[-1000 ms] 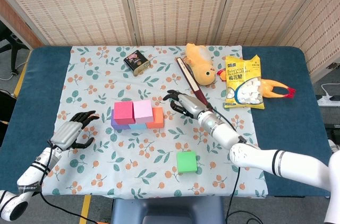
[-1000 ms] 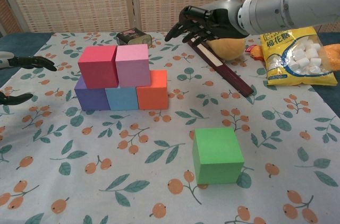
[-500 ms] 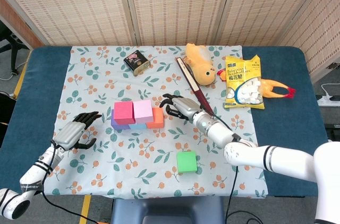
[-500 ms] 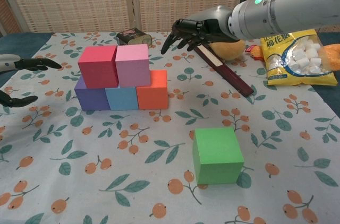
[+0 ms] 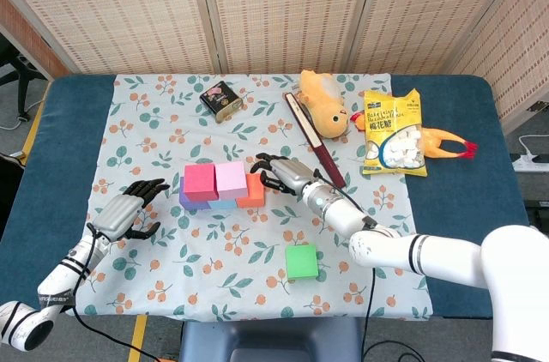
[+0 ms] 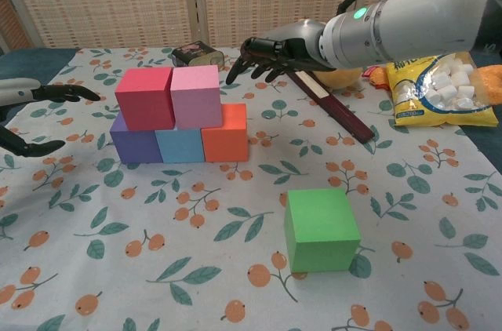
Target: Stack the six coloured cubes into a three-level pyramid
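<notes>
On the far right of the floral cloth [image 5: 163, 135], a yellow snack bag [image 5: 393, 133] carries blue print too small to read. The right hand [image 6: 271, 50], fingers spread and empty, hovers beside the pink cube [image 6: 196, 96] atop the orange cube [image 6: 226, 132]. The left hand [image 6: 35, 115], also spread and empty, is cut off at the chest view's edge. The green cube [image 6: 320, 229] sits alone, nearer the robot.

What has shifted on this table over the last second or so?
The right robot hand has slid leftward toward the stacked blocks, fingers spread and holding nothing. The left robot hand has edged in closer to the stack too, also holding nothing. Nothing was picked up or let go. The five stacked blocks, the green block lying apart in front, and the marshmallow bag have stayed where they were.
</notes>
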### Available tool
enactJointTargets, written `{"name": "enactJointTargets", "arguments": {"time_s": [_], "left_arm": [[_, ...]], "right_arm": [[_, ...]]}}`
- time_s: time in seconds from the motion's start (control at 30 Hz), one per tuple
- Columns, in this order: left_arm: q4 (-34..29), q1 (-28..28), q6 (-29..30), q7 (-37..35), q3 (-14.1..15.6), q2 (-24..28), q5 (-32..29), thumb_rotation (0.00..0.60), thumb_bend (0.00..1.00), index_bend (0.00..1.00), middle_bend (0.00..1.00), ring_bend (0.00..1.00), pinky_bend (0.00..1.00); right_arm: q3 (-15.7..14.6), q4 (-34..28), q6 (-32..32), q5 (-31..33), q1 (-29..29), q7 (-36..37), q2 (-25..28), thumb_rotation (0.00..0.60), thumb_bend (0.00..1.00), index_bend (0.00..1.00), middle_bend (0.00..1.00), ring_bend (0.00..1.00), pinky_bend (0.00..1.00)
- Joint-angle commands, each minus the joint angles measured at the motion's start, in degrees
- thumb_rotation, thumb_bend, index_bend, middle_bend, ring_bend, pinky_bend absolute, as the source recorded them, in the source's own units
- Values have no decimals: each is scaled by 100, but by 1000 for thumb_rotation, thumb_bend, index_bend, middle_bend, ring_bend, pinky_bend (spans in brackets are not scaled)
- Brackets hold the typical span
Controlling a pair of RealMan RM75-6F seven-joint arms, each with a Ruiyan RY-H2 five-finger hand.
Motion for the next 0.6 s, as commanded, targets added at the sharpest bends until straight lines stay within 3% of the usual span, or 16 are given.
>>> {"name": "enactJointTargets", "arguments": {"time_s": [0.03,0.6], "left_arm": [[-15,-27,-4,32,-4,-16,7,497,443,99,0,0,0],[-77,-182,-54,239,-32,-117,-17,497,442,108,0,0,0]], "right_arm": [[-29,42,5,15,35,24,-41,0,731,205,0,0,0],[-128,126,71,76,165,122,-144,0,736,202,0,0,0]]}}
